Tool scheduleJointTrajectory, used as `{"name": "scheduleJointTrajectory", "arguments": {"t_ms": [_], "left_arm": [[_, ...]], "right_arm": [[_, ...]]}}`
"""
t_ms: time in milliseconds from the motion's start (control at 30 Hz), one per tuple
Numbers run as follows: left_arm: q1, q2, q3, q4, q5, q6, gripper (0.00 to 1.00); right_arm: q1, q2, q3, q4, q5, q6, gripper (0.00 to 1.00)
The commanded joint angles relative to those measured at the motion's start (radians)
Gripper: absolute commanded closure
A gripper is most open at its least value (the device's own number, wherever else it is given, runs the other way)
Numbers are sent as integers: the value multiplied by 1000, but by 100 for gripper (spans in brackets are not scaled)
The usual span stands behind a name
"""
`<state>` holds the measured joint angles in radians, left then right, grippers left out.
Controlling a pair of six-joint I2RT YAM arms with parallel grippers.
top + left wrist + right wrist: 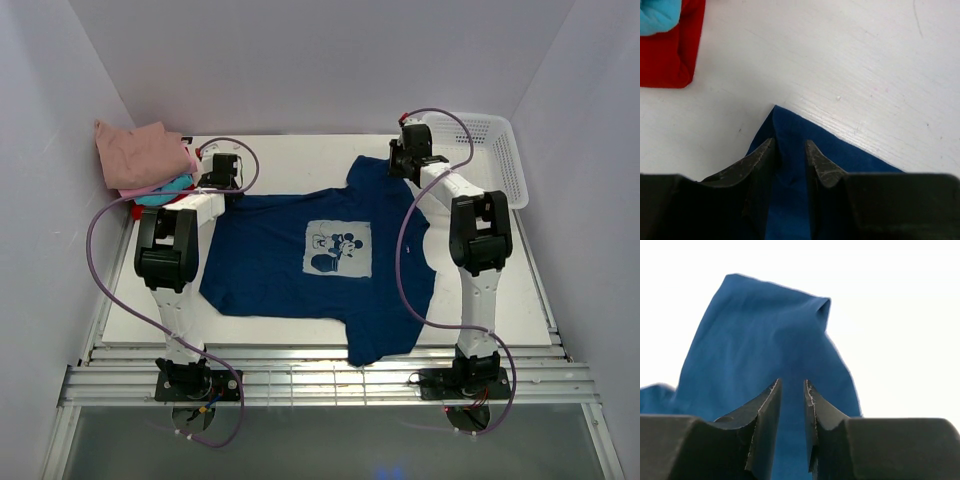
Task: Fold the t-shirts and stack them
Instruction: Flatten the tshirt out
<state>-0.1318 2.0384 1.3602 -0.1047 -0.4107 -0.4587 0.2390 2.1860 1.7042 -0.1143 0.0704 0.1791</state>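
Left gripper [790, 142] straddles the navy tee [850, 160] corner, jaws parted.

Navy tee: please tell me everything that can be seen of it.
The navy tee looks like soft cotton and lies spread flat on the table, print upward: a pale square with a cartoon mouse. Its hem points left, one sleeve far, one near. The left gripper straddles its far hem corner; the right gripper straddles the far sleeve, whose edge curls over. Both sets of jaws stand slightly apart.
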Motion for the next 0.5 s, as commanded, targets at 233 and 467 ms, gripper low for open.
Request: {"name": "scheduleJointTrajectory", "arguments": {"t_ms": [233, 467], "left_arm": [[12, -26, 34, 11, -16, 17, 60], [14, -37, 25, 17, -10, 17, 61]], "right_arm": [[-58, 175, 286, -15, 52, 46, 67], [-101, 285, 420, -4, -130, 112, 60]]}}
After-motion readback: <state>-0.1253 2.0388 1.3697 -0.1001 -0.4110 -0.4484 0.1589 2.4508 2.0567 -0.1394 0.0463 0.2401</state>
